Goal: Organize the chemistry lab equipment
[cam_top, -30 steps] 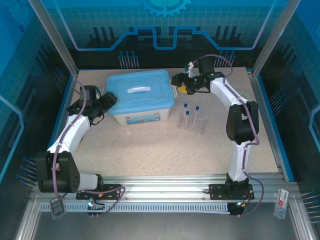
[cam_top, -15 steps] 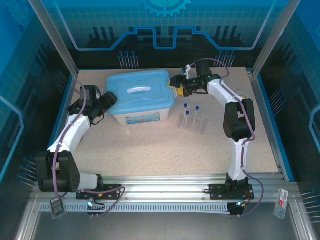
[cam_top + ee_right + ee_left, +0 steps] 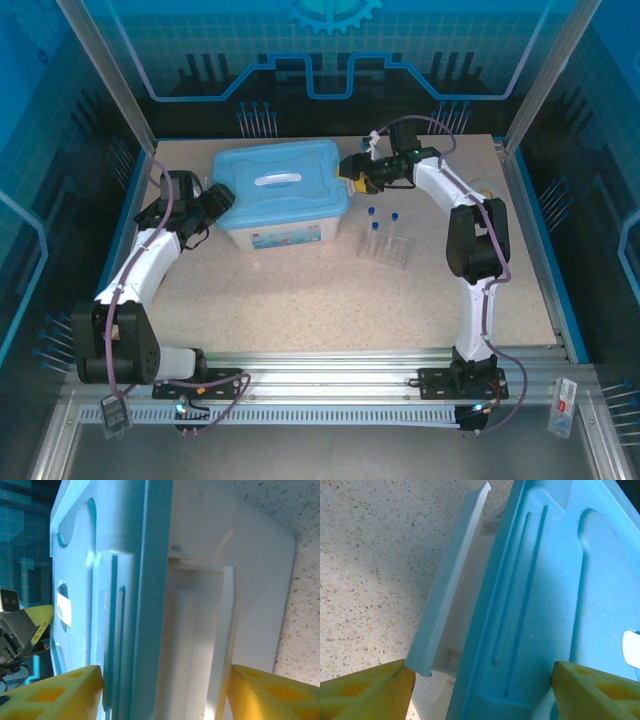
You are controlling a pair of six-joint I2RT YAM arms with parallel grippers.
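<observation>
Three clear blue-capped tubes point(image 3: 375, 227) stand in a clear plastic tube rack point(image 3: 386, 247), to the right of a white storage box with a blue lid point(image 3: 280, 185). My left gripper point(image 3: 208, 212) is at the box's left end. In the left wrist view its gripper point(image 3: 482, 682) brackets the lid's rim point(image 3: 485, 630) and the side latch point(image 3: 447, 590); one pad touches the latch tip and the other rests on the lid. My right gripper point(image 3: 352, 170) is at the right end. There its gripper point(image 3: 165, 692) straddles the lid's edge point(image 3: 150, 605) and the white latch point(image 3: 225, 630).
The box sits at the back centre of the speckled table point(image 3: 320, 300), with the rack just off its front right corner. Blue walls and metal frame posts point(image 3: 110, 80) enclose the table. The left gripper's yellow finger point(image 3: 37, 617) shows beyond the lid in the right wrist view.
The right arm has slid a little toward the box's right end, and its jaws have narrowed around the lid edge and latch. The left arm has not moved.
</observation>
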